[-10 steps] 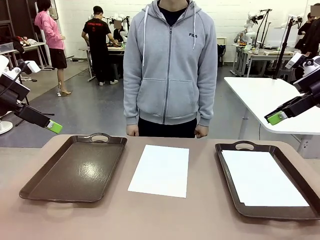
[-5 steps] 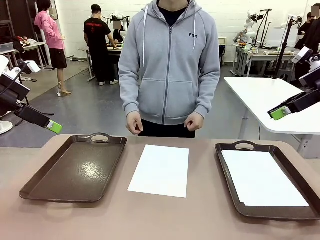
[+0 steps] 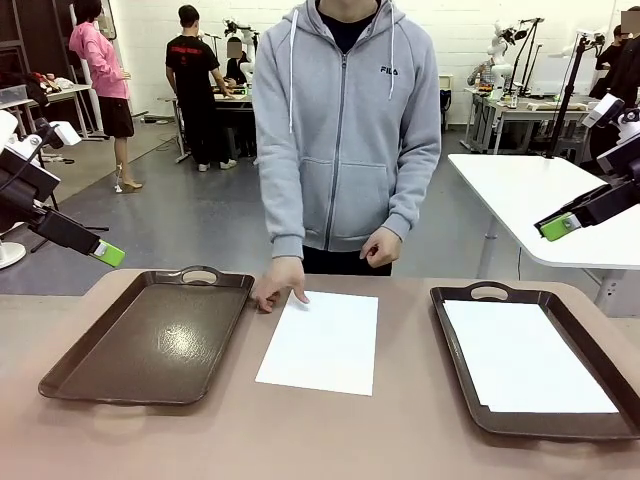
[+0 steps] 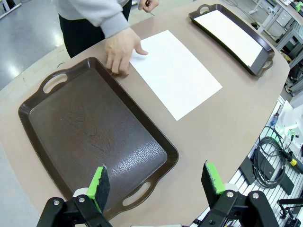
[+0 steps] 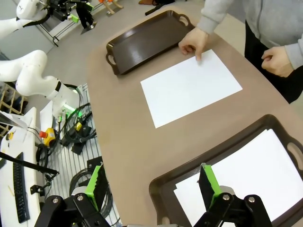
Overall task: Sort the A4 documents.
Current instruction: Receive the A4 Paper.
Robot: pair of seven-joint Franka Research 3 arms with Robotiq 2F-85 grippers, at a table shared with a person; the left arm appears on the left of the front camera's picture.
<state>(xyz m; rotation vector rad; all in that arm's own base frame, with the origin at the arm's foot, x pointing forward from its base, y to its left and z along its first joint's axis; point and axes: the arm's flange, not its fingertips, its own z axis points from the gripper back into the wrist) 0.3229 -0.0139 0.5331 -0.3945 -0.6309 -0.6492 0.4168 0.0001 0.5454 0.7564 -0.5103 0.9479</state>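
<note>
At frame center on the table (image 3: 420,440), a person's hand (image 3: 279,284) touches the loose A4 sheet (image 3: 322,341); more sheets (image 3: 525,356) fill the right tray (image 3: 460,400). Both grippers' fingers (image 4: 98,183) (image 5: 208,181) hang open, empty.

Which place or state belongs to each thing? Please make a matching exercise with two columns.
Things:
1. left tray
2. right tray
3. sheet between the trays
4. right gripper

States:
a. a person's hand touches its far corner
b. holds white sheets
c. holds nothing
d. fingers open, above the table

Pairs: 1-c, 2-b, 3-a, 4-d
</note>
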